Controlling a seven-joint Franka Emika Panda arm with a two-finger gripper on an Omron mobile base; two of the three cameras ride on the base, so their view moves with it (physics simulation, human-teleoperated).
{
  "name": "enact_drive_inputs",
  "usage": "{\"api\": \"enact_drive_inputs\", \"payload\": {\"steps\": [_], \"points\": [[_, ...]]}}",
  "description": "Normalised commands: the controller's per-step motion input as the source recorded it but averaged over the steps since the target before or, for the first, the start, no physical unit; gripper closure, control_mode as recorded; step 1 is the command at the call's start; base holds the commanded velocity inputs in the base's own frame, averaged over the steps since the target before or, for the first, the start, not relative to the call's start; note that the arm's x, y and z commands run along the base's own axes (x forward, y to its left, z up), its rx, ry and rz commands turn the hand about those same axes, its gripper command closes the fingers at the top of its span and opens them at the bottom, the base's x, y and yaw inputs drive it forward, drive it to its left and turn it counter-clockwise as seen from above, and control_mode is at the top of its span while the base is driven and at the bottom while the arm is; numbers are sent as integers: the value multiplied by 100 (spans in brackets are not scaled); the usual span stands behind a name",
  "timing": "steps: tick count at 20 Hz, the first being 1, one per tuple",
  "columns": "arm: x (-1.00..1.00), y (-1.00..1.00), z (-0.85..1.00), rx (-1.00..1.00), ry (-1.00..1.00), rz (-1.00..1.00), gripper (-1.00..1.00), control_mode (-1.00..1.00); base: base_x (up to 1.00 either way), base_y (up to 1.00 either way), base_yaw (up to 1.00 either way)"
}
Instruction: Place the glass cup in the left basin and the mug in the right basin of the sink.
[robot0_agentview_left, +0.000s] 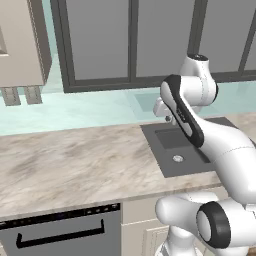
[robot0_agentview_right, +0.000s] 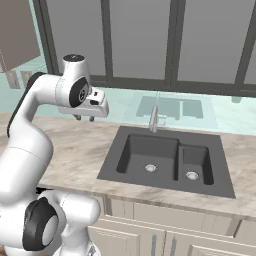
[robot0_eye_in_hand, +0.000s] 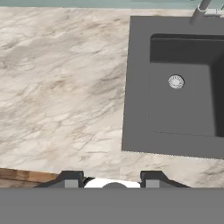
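1. The fingers (robot0_eye_in_hand: 111, 178) are spread apart with nothing between them; their two dark tips rise at the bottom of the hand view, above the marble table (robot0_eye_in_hand: 61, 87).
2. In the right base view the hand (robot0_agentview_right: 85, 107) hangs over the table, left of the sink (robot0_agentview_right: 167, 160) and apart from it.
3. The sink has two basins: the left basin (robot0_agentview_right: 150, 152), the wider one, and the right basin (robot0_agentview_right: 194, 162), the narrower one. Each has one round silver drain, and both look bare.
4. One slim faucet (robot0_agentview_right: 154, 118) stands behind the sink.
5. I can find no glass cup or mug in these pictures, so their place cannot be told. Judging by the bare basins, neither placement is done; both are left.
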Motion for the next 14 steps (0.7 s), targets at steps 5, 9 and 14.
{"api": "enact_drive_inputs", "payload": {"steps": [5, 9, 14], "points": [[0, 0, 0, 0, 0, 0, -100, 100, 0, 0, 0], [0, 0, 0, 0, 0, 0, -100, 100, -13, -3, 0], [0, 0, 0, 0, 0, 0, -100, 100, -42, -23, 0]]}}
